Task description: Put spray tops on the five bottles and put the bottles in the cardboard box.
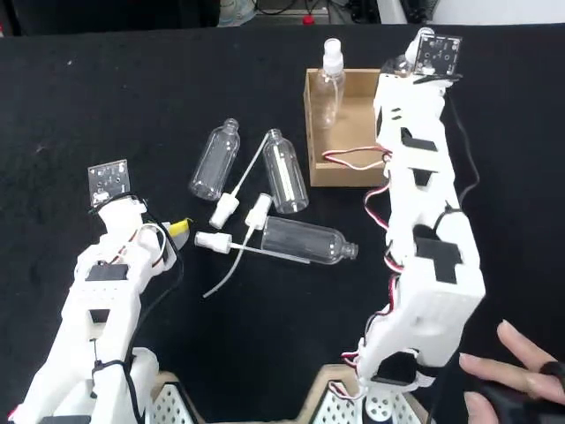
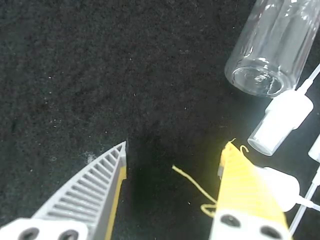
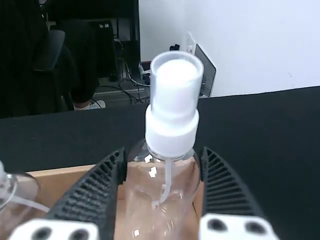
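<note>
Pinching a capped clear plastic spray bottle (image 3: pixel 160 200) upright in the right end effector (image 3: pixel 162 155) over the brown cardboard box (image 1: pixel 344 175) at upper centre, likely to stand it inside, with the left end effector (image 2: pixel 175 150) spread beside loose white spray tops (image 2: pixel 280 117) at lower left, seemingly poised for capping.

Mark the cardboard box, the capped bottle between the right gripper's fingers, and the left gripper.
cardboard box (image 1: pixel 310 137): high view, left wall.
capped bottle (image 3: pixel 172 120): right wrist view, white spray top.
left gripper (image 2: pixel 177 146): left wrist view, midway between fingertips.
</note>
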You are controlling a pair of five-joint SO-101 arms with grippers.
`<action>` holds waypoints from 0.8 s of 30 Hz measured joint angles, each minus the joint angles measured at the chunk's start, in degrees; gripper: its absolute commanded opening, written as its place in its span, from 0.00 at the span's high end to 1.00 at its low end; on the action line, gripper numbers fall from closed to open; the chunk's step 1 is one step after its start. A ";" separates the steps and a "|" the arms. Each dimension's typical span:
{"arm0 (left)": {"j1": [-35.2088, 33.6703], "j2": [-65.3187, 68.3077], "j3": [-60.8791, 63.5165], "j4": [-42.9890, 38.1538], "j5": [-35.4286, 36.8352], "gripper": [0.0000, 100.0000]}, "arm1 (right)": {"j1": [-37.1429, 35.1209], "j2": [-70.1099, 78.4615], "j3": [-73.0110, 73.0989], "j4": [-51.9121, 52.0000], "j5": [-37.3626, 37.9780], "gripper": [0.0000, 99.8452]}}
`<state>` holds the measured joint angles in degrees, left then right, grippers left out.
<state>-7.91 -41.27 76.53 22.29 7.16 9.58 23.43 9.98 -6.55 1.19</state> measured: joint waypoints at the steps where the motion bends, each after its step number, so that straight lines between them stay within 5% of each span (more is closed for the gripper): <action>1: 0.00 0.00 0.00 0.00 0.00 0.71 | 0.00 0.35 -0.09 0.00 0.00 0.85; 24: 0.00 0.00 0.00 0.00 0.00 0.71 | 2.20 9.05 -8.09 0.00 0.00 0.85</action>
<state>-7.91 -41.27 76.53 22.29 7.16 11.78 32.48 1.89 -6.55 1.19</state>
